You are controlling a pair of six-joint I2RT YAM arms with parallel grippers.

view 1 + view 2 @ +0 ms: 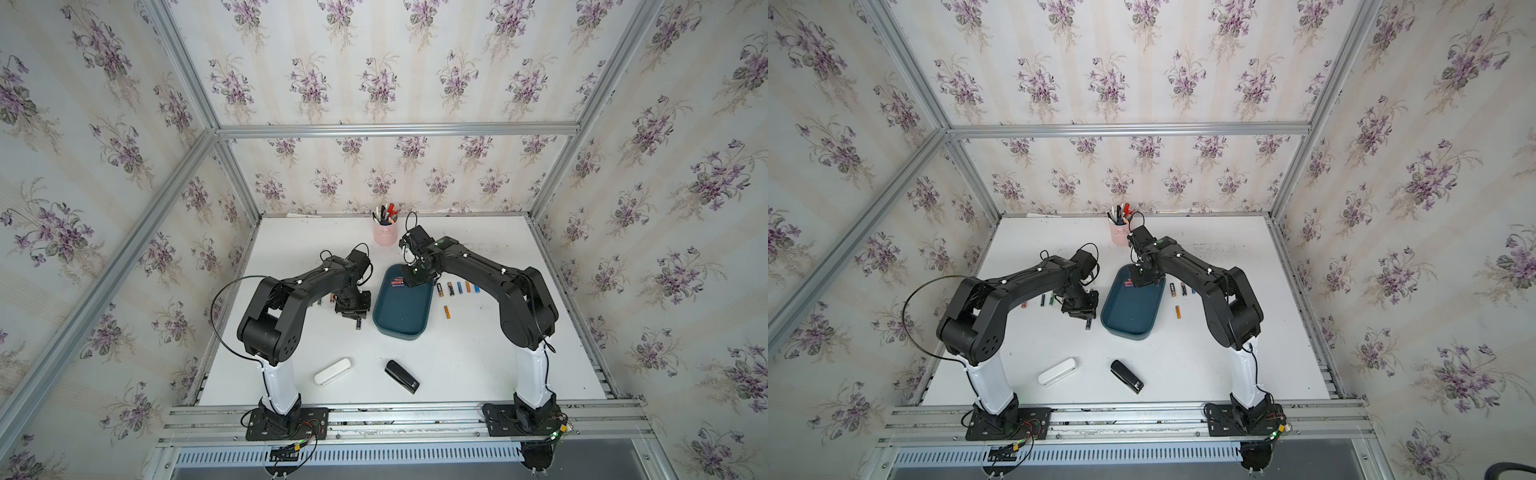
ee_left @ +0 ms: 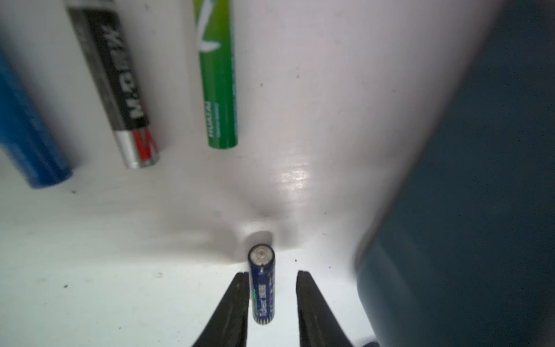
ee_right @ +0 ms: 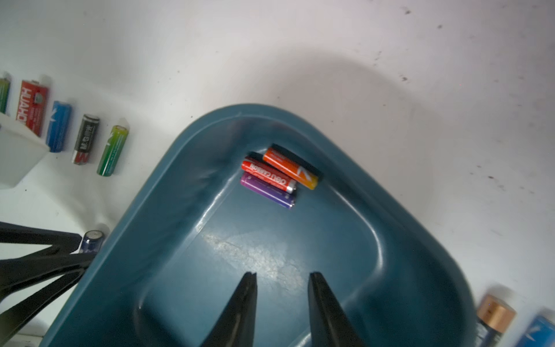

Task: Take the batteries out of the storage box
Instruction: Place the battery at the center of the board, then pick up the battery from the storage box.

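Box sits near the middle of the bench, open-topped. Three batteries lie inside it at the far end, side by side and touching: an orange battery, a red battery and a purple battery.

Right gripper hangs over the inside of the box, near those three. Its fingers stand parted, with only the box floor showing between them.

Left gripper is low over the bench, just off the left side of the box. Its fingers are parted. A dark blue battery lies flat on the bench between them, close against one finger, with a clear gap to the other. It is not gripped.

On the bench left of the box lies the left row: red, blue, black and green cells, parallel and apart from one another. On the right of the box lies the right row of five cells, and a stray battery, orange, lies nearer the front edge.

Pen cup stands by the far edge. Stapler and a white case lie toward the front edge, well apart from the box.
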